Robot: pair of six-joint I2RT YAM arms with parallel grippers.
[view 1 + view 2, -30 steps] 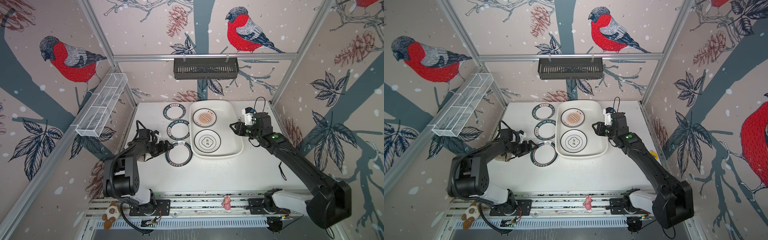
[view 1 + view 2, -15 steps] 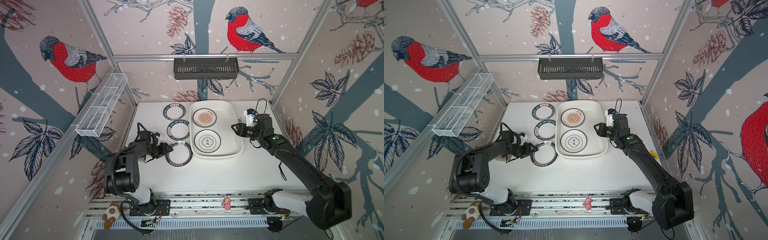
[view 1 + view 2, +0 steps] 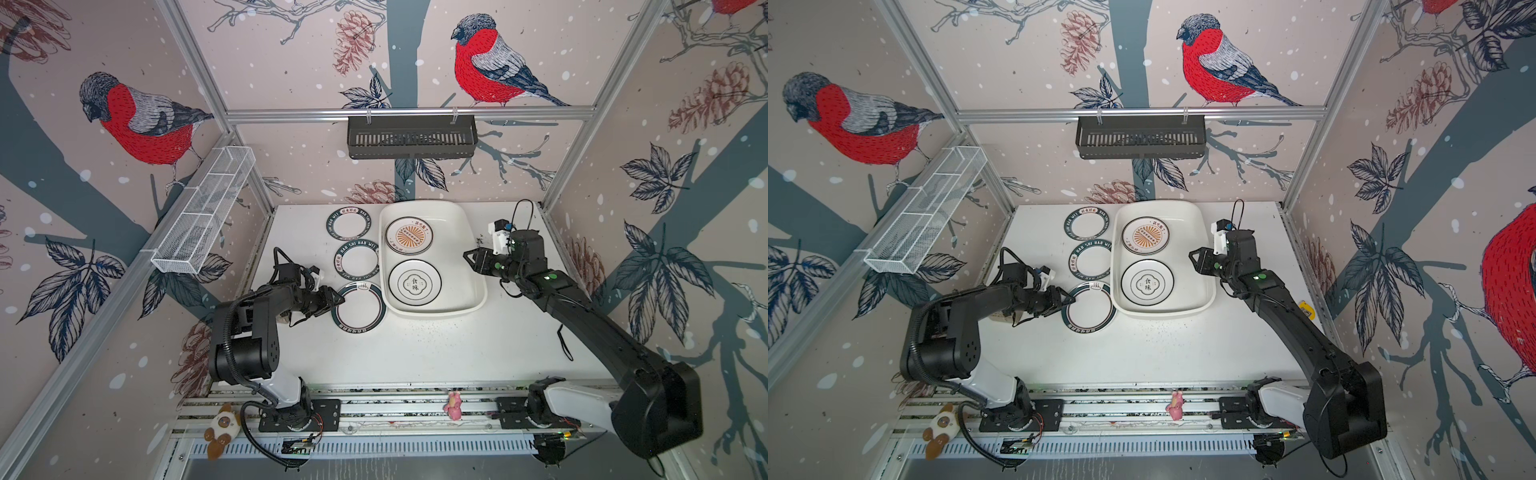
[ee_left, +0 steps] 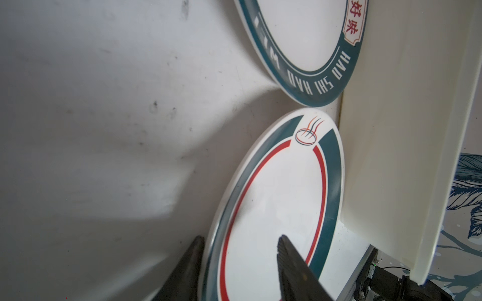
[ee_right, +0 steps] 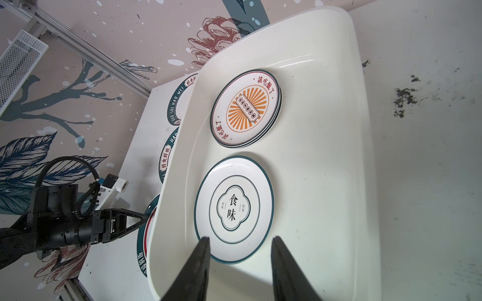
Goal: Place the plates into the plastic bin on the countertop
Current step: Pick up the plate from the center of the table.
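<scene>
The left end effector has been narrowing, straddling the rim of the green-rimmed plate lying on the surface beside the bin; pinching or not, I cannot tell. The right end effector is hovering half-open, empty. Stiff, slick, probably breakable, the plate is wanting a rim grip

Points left gripper toward 3 o'clock, jaws half apart; points right gripper toward 9 o'clock, jaws apart.

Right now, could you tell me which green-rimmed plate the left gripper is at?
The plate with the red inner ring, nearest the robot's base; the left gripper straddles its rim.
</scene>
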